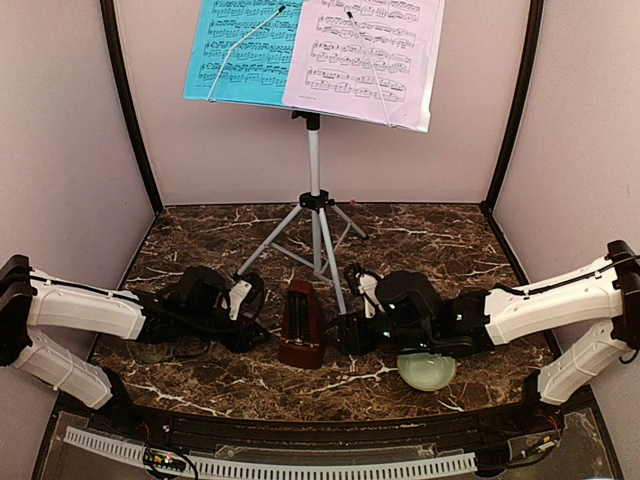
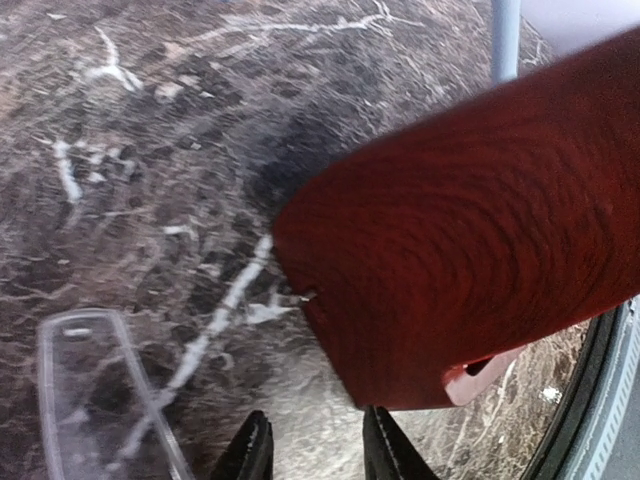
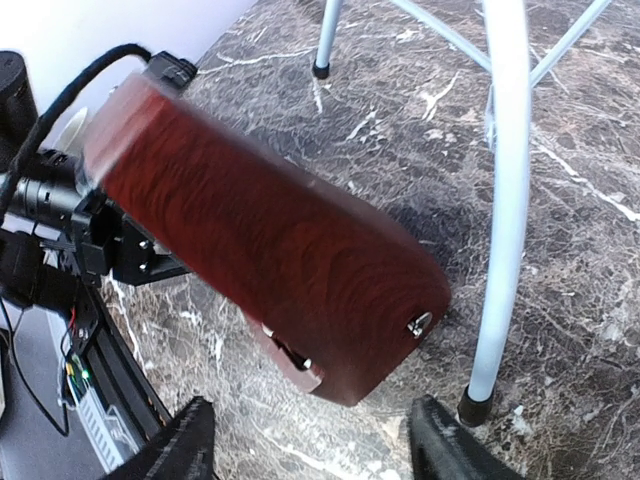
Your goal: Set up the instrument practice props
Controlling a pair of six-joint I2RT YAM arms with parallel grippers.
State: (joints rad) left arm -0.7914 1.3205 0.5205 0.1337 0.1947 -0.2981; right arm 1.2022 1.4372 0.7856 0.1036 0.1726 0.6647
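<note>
The right gripper [image 3: 312, 415] stands wide open with nothing in its hold. Its two dark fingers [image 3: 175, 450] sit to either side of the reddish-brown metronome [image 1: 301, 325] without touching it. The left gripper [image 2: 316, 440] is open only a little, a narrow gap of marble showing between its fingertips, and it grips nothing. The metronome's wooden side fills its wrist view just ahead of those tips, and whether they brush the wood cannot be told. From above, the metronome stands upright on the dark marbled table [image 1: 450, 250], between the two grippers and just in front of the tripod legs of the music stand [image 1: 314, 170]. One pale stand leg [image 3: 505, 200] comes down to its foot close beside the right gripper's outer finger, crowding that side. The stand's desk carries the blue sheet [image 1: 245, 50] on the left and the lilac sheet [image 1: 365, 55] on the right, each under a thin wire holder. A pale green bowl [image 1: 430, 375] lies on the table, partly under the right arm. A clear, see-through strip [image 2: 85, 390] lies on the marble near the left gripper.
</note>
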